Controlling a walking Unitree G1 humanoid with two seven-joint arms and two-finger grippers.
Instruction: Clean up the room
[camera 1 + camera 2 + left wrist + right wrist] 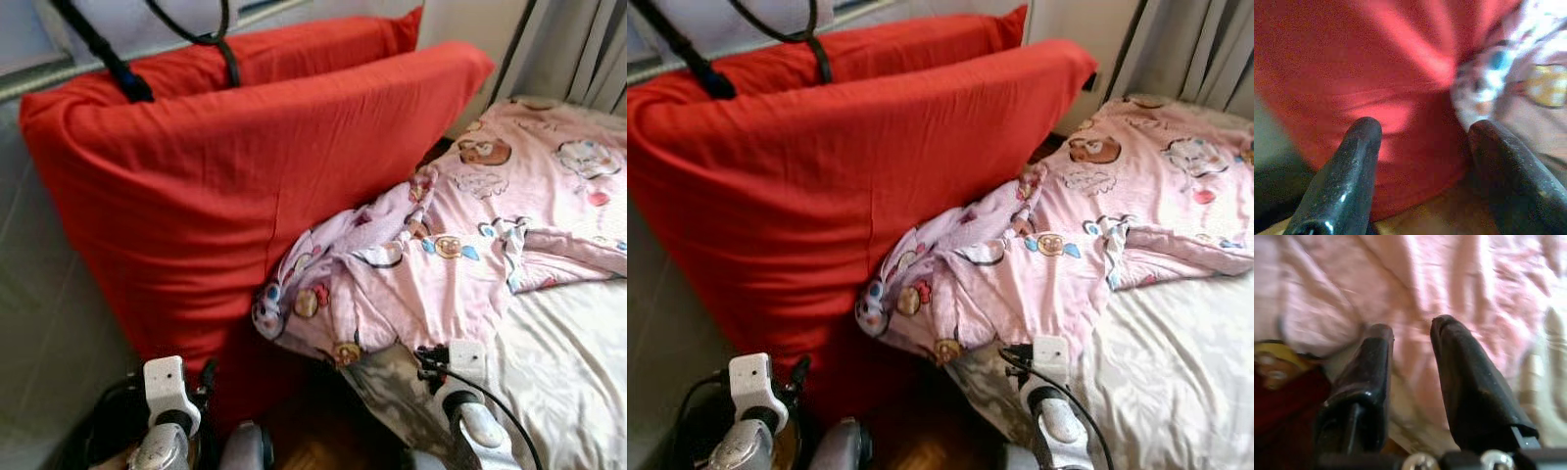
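A big red cushion [225, 186] stands on edge at the left, leaning toward the bed. A pink cartoon-print blanket [460, 245] lies rumpled on the bed, and its corner hangs over the bed's edge against the cushion. My left arm [165, 387] is low in front of the cushion. In the left wrist view my left gripper [1425, 127] is open, facing the red fabric and the blanket's hanging corner [1508, 73], with nothing held. My right arm [466, 364] is at the bed's edge. My right gripper [1413, 328] is open just above the pink blanket [1474, 279].
A white sheet [568, 362] covers the bed at the right. Grey curtains [578, 49] hang behind it. Black cables [108, 54] run over the cushion's top. Dark wooden floor [313, 441] shows between my arms, and a grey surface [39, 323] lies at the left.
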